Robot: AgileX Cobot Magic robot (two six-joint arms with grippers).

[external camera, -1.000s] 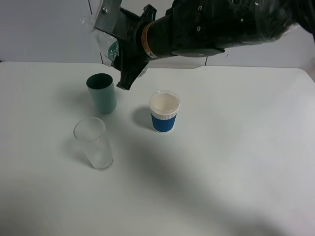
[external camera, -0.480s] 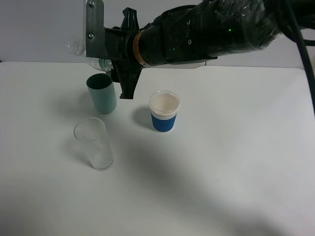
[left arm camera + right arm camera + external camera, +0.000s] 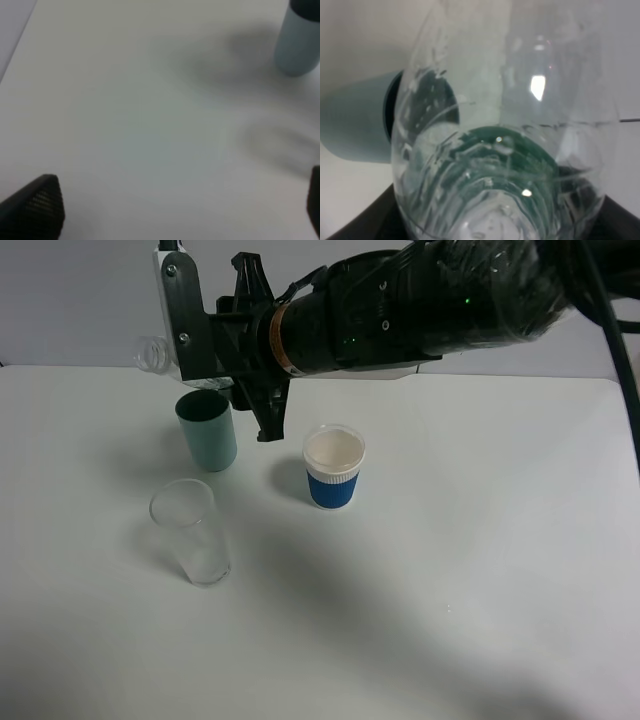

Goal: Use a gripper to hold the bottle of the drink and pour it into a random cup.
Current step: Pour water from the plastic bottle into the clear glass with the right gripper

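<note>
Overhead view: the right arm reaches in from the right and crosses the middle, so the right hand (image 3: 205, 348) hangs above the far left part of the white bench (image 3: 470, 580). Its black body carries an orange-tan band. The hand is turned on its side, and one black finger plate (image 3: 182, 315) faces the camera.

The hand is pressed onto a small clear plastic bottle with a green label (image 3: 152, 350), pinching it between the jaws. The bottle is carried clear of the bench and lies roughly level. Its narrow neck and open mouth point toward the left of the view, past the finger plate. Most of its body is hidden behind the hand.

In the right wrist view the bottle (image 3: 505, 150) fills the picture, with the green label showing through the ribbed clear wall.

Three cups stand upright on the bench, each apart from the others:
- A teal opaque cup (image 3: 207, 430) stands directly below the hand. Its dark opening shows behind the bottle in the right wrist view (image 3: 355, 120).
- A tall clear glass tumbler (image 3: 190, 532) stands nearer the camera than the teal cup and slightly to its left. Nothing touches it.
- A white paper cup with a blue band (image 3: 334, 467) stands to the right of the teal cup.

The left wrist view shows the left hand (image 3: 175, 207) with its dark fingertips (image 3: 37, 207) spread wide and holding nothing. It is over bare bench, with the teal cup (image 3: 298, 42) well away from it.
</note>
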